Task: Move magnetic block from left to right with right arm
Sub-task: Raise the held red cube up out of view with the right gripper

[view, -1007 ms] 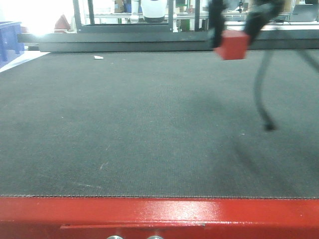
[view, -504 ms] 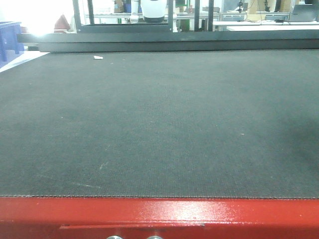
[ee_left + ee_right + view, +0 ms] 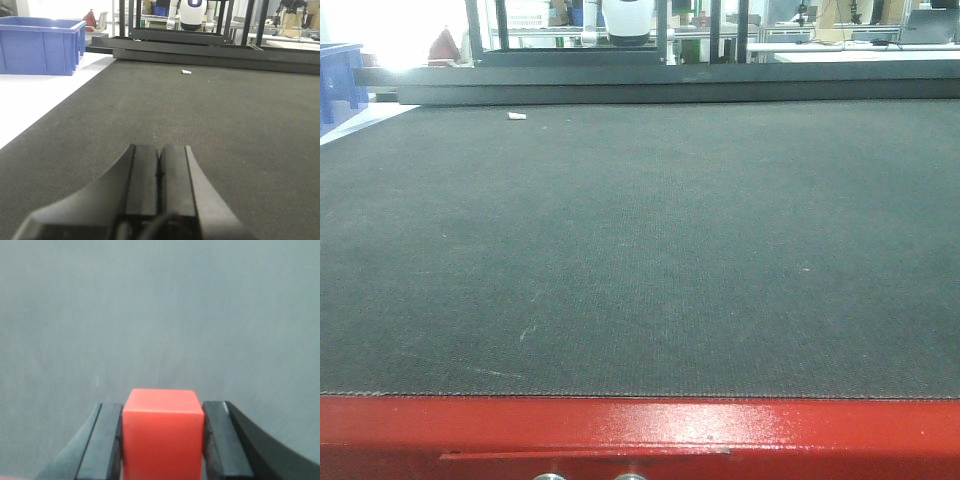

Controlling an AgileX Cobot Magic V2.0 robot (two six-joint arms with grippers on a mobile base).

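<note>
Right wrist-mounted view first: my right gripper [image 3: 161, 409] has the red magnetic block [image 3: 162, 440] pinched between its two black fingers [image 3: 102, 440], one pad flat against each side of the cube. Behind it is the mat [image 3: 160, 315], looking grey and blurry, so I honestly can't tell if the block is touching it or hanging above it.

My left gripper [image 3: 159, 150] has its fingers pressed flat together with nothing between them, sitting low over the same dark woven mat. Off to its left is a white surface with a blue plastic bin [image 3: 40, 45] on it. A small white scrap [image 3: 185, 72] lies on the mat near the far edge. Past that is a black metal frame [image 3: 200, 47], with a white robot [image 3: 192, 10] standing behind it.

From the front camera, the mat runs right up to a red painted table edge [image 3: 640, 430], and there's strong glare in the top left corner.
</note>
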